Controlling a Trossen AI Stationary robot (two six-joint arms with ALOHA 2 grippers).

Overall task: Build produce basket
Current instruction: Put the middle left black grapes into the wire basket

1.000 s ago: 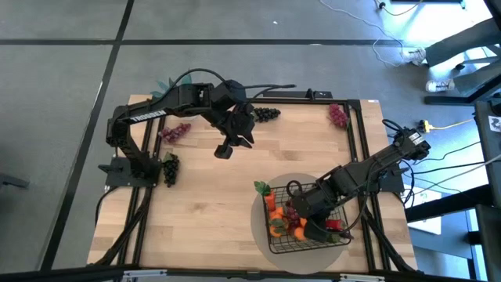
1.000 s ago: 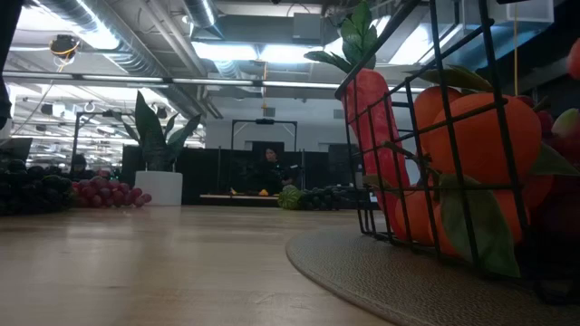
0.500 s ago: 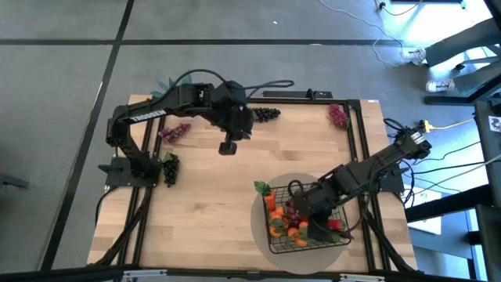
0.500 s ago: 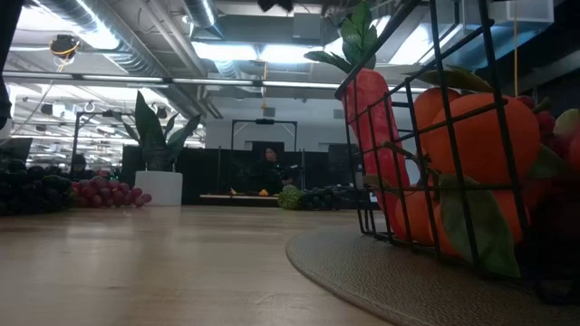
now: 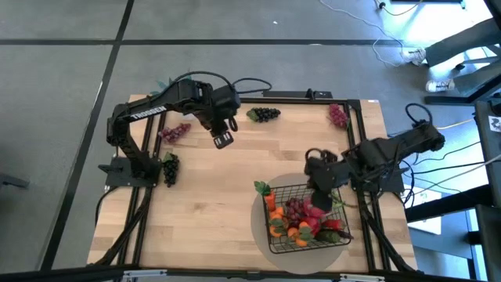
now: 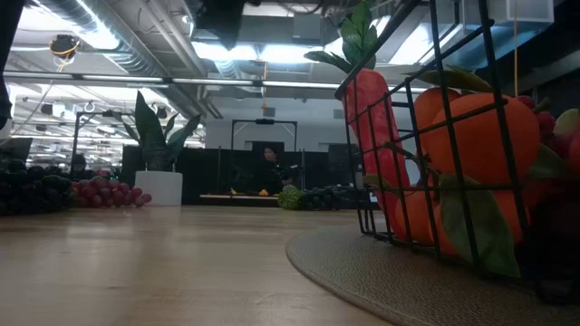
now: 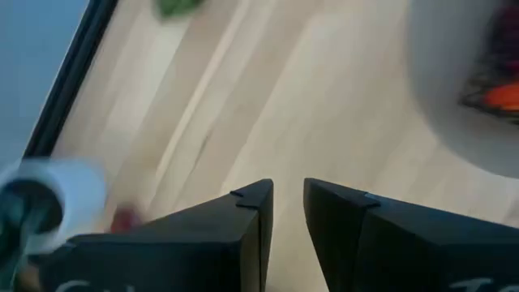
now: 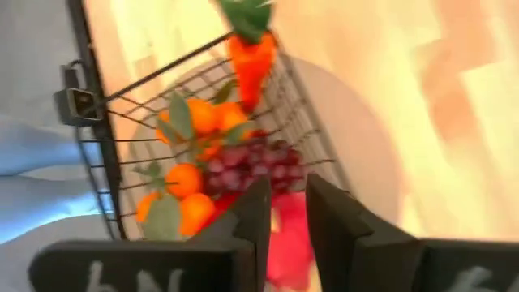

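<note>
High view: the basket [image 5: 307, 225] is seen standing on a round grey mat [image 5: 260, 227] toward the near right part of the wooden counter [image 5: 211, 204]. It is filled with produce: a carrot [image 5: 268, 197] with green top at its left end, a red grape bunch [image 5: 296, 209] in the middle, small oranges [image 5: 288, 230] below, and a red piece at the right.

The right tool [image 5: 322, 205] is held over the basket's right half, well above the produce. In the right wrist view its two dark fingers [image 8: 253, 212] are shown with only a narrow gap between them, and nothing is gripped.

The left tool [image 5: 223, 140] is held above the far left part of the counter, well apart from the basket. Its fingers [image 7: 258, 211] are seen slightly parted in the left wrist view, with nothing between them.

Loose produce is left on the counter: a reddish grape bunch [image 5: 174, 132] and a dark bunch [image 5: 170, 168] at the left edge, a dark bunch [image 5: 264, 114] at the far edge, and a reddish bunch [image 5: 338, 116] at the far right corner.
</note>
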